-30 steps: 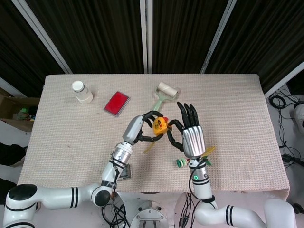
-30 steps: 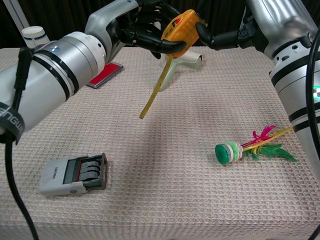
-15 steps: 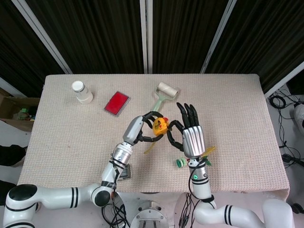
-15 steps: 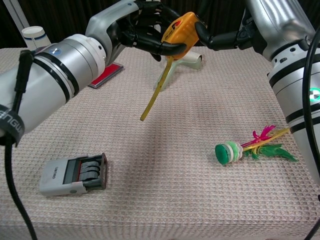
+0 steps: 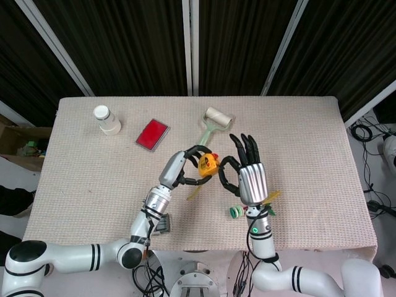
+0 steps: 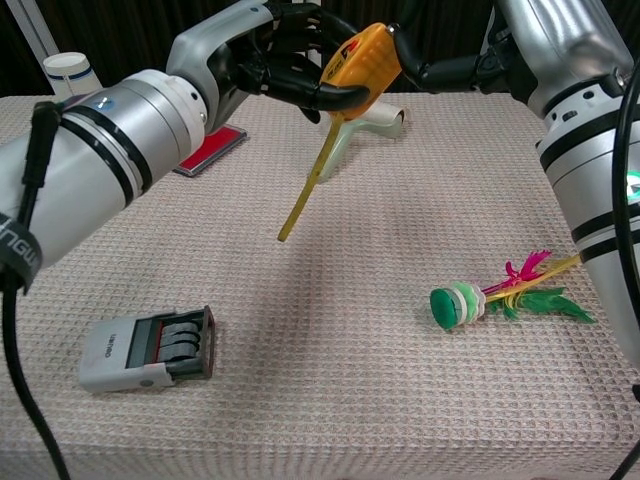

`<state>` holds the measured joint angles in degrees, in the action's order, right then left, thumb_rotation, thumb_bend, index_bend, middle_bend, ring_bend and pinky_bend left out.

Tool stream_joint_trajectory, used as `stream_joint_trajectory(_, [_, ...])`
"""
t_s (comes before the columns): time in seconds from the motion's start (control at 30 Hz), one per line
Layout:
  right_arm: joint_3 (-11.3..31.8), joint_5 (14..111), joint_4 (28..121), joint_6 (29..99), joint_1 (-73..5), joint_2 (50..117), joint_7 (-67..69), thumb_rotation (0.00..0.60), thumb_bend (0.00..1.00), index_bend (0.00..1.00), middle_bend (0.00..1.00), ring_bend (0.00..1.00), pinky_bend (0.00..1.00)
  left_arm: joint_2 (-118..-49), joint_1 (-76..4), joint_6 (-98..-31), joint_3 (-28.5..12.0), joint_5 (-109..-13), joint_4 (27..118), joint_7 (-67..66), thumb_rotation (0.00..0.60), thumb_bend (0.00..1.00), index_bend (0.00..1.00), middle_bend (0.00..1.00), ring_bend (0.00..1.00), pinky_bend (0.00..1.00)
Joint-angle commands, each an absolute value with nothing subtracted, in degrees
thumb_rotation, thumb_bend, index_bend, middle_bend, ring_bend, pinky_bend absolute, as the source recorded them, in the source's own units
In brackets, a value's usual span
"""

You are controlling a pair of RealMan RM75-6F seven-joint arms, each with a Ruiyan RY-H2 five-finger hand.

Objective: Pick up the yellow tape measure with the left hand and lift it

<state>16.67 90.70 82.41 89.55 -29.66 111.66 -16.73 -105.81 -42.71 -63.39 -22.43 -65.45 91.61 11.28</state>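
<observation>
The yellow tape measure (image 5: 209, 164) (image 6: 362, 60) hangs above the table, gripped in the curled black fingers of my left hand (image 5: 185, 168) (image 6: 275, 55). A length of yellow blade (image 6: 305, 190) droops from the case, its tip well above the cloth. My right hand (image 5: 249, 176) (image 6: 470, 70) stands upright on the case's right side with its fingers spread. One of its fingertips (image 6: 398, 42) reaches right up to the case; whether it touches I cannot tell.
A grey date stamp (image 6: 148, 348) lies front left and a green feathered toy (image 6: 500, 298) front right. Further back are a lint roller (image 5: 213, 124), a red case (image 5: 152, 135) and a white cup (image 5: 106, 119).
My left hand has held the tape measure where it was. The right hand's fingertip has shifted up along the case's end.
</observation>
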Motion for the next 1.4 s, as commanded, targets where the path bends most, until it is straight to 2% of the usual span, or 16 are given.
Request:
stream_joint_trajectory(0.03, [16.81,90.84,82.53,89.84,-29.64,111.53,-16.79,0.600,0.48,0.67,0.13,0.00,0.00,-105.47,-42.39,-63.40,-22.39,-65.53,91.70,11.84,0.600,0.31,0.57,0.57,0.52,0.50])
stream_joint_trajectory(0.47, [19.10,92.10,86.81,93.04,-28.68,107.66,-15.91,0.600,0.48,0.72,0.15,0.00,0.00,-102.48,-40.22,-62.79,-21.10,-66.61,91.35,15.68,0.600,0.31,0.57,0.57,0.52,0.50])
stream_joint_trajectory(0.8, [22.07,92.03,92.74,96.72,-26.00,101.00,-13.86,0.600,0.48,0.73,0.15,0.00,0.00,-98.52,-36.82,-62.21,-16.77,-72.45,87.52,25.08,0.600,0.32,0.57,0.57,0.52,0.50])
stream_joint_trajectory(1.03, [23.28,92.12,95.18,98.94,-24.20,97.03,-11.09,0.600,0.48,0.73,0.16,0.00,0.00,-95.65,-33.29,-64.20,-12.90,-77.58,82.86,34.34,0.600,0.32,0.57,0.57,0.52,0.50])
stream_joint_trajectory(1.4, [24.78,92.00,97.20,101.71,-22.83,94.46,-8.26,0.600,0.47,0.73,0.16,0.00,0.00,-92.84,-28.83,-67.78,-7.81,-82.95,75.84,46.84,0.600,0.33,0.57,0.57,0.52,0.50])
